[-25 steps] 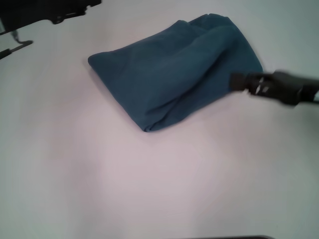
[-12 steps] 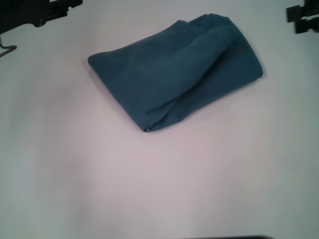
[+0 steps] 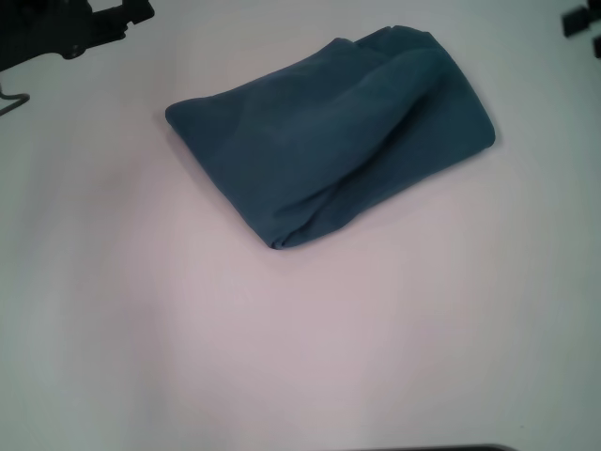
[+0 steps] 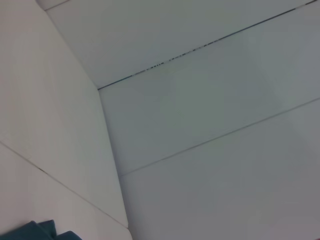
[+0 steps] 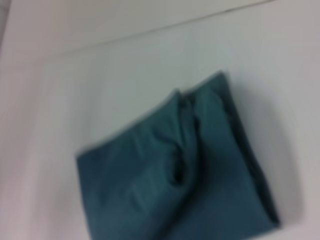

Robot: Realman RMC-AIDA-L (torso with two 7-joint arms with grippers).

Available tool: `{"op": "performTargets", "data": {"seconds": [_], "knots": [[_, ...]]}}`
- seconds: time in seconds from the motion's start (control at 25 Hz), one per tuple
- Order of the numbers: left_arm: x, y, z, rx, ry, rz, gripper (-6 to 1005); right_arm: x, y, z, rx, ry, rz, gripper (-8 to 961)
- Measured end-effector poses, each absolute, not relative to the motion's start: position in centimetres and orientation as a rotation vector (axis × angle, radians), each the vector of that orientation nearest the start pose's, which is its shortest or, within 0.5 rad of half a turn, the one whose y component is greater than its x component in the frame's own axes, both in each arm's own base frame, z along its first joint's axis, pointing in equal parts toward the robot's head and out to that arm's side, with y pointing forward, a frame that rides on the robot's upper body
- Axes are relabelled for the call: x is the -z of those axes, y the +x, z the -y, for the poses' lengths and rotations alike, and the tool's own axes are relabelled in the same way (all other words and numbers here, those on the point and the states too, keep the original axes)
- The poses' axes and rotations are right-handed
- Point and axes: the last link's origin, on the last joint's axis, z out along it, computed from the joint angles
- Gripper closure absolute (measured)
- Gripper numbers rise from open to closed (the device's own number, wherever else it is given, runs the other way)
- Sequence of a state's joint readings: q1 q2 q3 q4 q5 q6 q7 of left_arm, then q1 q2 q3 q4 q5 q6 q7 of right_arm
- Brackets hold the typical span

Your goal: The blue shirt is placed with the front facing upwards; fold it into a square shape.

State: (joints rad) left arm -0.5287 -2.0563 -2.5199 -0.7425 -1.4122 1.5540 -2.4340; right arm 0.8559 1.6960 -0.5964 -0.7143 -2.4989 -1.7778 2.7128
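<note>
Folding looked essentially done: the blue shirt (image 3: 333, 136) lay on the white table (image 3: 282, 357) toward the far right as a compact, roughly four-sided bundle, plain side up, with one rumpled ridge left. Both grippers sat well apart from it, the left gripper (image 3: 99, 23) far left, the right gripper (image 3: 584, 23) far right; whether their claws gaped or held anything, I cannot tell.

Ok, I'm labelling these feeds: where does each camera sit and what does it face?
Head: high, looking down at the folded teal-blue cotton shirt on the white table; left claw and right claw in the far corners.
Left wrist: faces white wall panels; a shirt corner shows; no claw.
Right wrist: above the shirt; no claw.
All share the shirt.
</note>
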Motion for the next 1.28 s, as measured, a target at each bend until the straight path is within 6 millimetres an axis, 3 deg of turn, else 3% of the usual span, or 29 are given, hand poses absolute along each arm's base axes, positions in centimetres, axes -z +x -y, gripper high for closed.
{"op": "performTargets", "data": {"seconds": [0.24,0.4,0.6,0.92,1.28], "knots": [[-5.9,-23.6,-35.9,1.314,-2.133,1.811,69,-12.3,23.8,-41.6,-0.396,-2.033,-2.126,250],[-5.7,-23.6,-36.0,1.291,-2.148,1.816,69,-10.0,23.7,-42.0,-0.467,-2.021,-2.142,250],[-5.3,-24.0,-35.6,1.268,-2.140,1.859,70,-10.0,23.0,-42.6,-0.437,-2.047,-2.094,249],[-5.4,-24.1,-35.5,1.284,-2.126,1.860,74,-7.9,22.5,-43.1,-0.085,-2.046,-2.033,249],[-5.5,-23.9,-35.7,1.284,-2.128,1.853,78,-4.9,21.7,-44.8,-0.154,-1.998,-1.993,249]]}}
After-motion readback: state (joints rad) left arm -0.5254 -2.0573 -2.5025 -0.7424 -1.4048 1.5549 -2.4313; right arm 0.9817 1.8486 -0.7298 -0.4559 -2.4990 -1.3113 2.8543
